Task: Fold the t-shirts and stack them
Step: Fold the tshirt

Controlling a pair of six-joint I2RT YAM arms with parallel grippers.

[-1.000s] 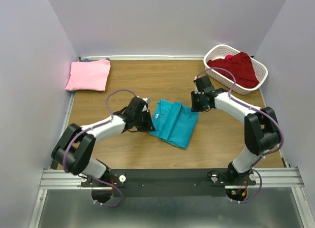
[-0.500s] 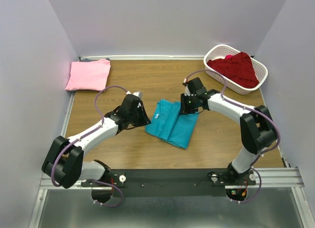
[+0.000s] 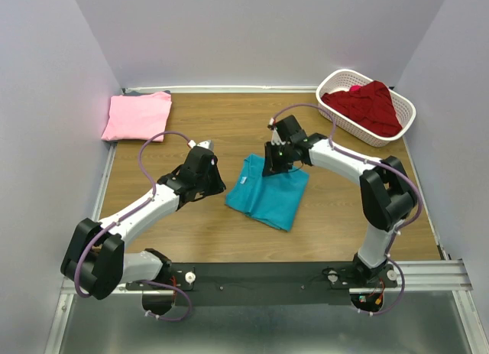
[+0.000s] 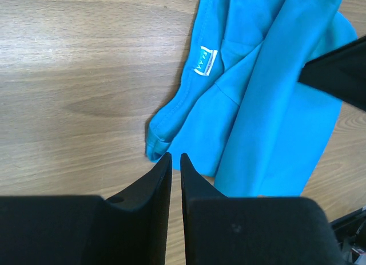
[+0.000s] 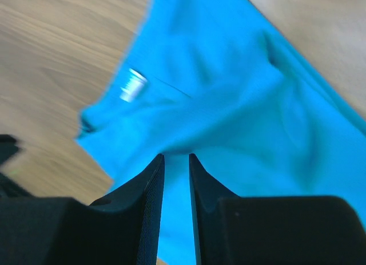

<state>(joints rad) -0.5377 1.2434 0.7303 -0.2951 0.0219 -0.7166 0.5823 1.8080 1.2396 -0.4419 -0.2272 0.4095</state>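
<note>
The teal t-shirt [image 3: 269,201] lies partly folded mid-table, its white neck label [image 4: 204,62] showing. My left gripper [image 3: 219,187] sits just off the shirt's left edge. In the left wrist view its jaws [image 4: 175,156] stand a narrow slit apart with bare wood between them. My right gripper [image 3: 271,168] is over the shirt's upper part. In the right wrist view [image 5: 176,156] teal cloth [image 5: 229,87] puckers up to its tips and fills the gap between its jaws. The pink t-shirt [image 3: 137,116] lies folded at the far left. The dark red t-shirt [image 3: 368,105] is heaped in the basket.
The white slotted basket [image 3: 334,80] stands at the back right corner. Grey walls close the table on three sides. A metal rail [image 3: 267,276] with both arm bases runs along the near edge. Bare wood [image 3: 229,125] lies between the pink shirt and the basket.
My right gripper has swept left from the teal shirt's right corner to over its upper middle. My left gripper has drawn back left off the shirt and its jaws have parted slightly.
</note>
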